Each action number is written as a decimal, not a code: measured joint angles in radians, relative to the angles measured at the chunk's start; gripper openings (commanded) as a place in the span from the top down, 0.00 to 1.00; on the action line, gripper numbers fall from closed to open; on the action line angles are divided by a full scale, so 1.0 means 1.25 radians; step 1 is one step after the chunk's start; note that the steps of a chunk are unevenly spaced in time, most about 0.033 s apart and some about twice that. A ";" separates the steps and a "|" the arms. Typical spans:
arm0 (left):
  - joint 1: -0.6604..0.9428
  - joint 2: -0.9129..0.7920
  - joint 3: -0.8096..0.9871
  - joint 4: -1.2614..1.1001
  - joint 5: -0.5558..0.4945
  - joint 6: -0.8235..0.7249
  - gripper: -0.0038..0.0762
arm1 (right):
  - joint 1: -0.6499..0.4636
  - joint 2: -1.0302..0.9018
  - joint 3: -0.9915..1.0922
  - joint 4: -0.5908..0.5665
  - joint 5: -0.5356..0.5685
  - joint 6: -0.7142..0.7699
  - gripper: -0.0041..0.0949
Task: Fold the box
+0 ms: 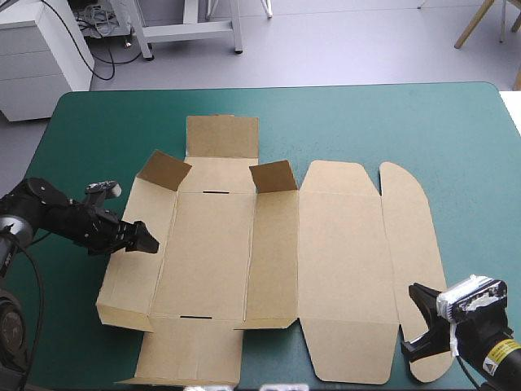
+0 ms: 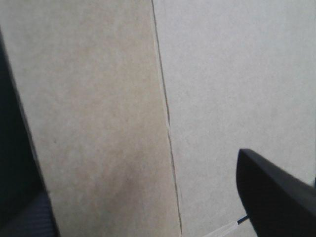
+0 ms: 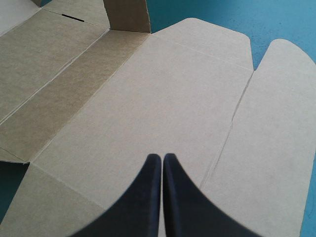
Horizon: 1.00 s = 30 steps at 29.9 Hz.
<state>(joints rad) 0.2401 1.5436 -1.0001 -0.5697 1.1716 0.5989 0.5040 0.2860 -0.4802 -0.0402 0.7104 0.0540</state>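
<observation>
I read this as barely begun. The box (image 1: 244, 244) lies in the middle of the teal-green counter (image 1: 391, 122), opened out nearly flat. Only the two small corner tabs, at 11 o'clock (image 1: 163, 169) and 1 o'clock (image 1: 273, 175) of the base panel (image 1: 207, 252), stand up. The far flap (image 1: 221, 136) at 12 o'clock, the lid panel (image 3: 163, 98) and the rounded tuck flap (image 3: 276, 123) at 3 o'clock all lie down. My left gripper (image 1: 148, 239) sits at 9 o'clock of the box, over the outer edge of the left wall (image 2: 98, 123). Its jaws stand apart, and I see no board caught between them. My right gripper (image 1: 415, 322) is at about 4 o'clock, over the near end of the tuck flap. Its jaws are pressed together to a hairline and appear to have hold of nothing. By my judgement, every wall remains to be raised and tucked, and the near flap (image 1: 191, 350) at 6 o'clock is yet to be folded.
</observation>
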 measured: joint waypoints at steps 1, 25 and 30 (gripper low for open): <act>0.000 0.000 0.000 0.000 0.000 0.001 0.21 | 0.000 0.000 0.000 0.000 0.000 0.000 0.96; 0.000 0.000 -0.073 0.021 0.027 -0.016 0.44 | 0.000 0.000 0.000 0.000 0.000 0.000 0.96; 0.000 0.000 -0.073 0.022 0.027 -0.016 0.62 | 0.000 0.000 0.000 0.000 0.000 0.000 0.96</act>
<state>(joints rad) 0.2401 1.5436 -1.0917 -0.5424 1.2052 0.5784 0.5040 0.2860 -0.4802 -0.0402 0.7104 0.0540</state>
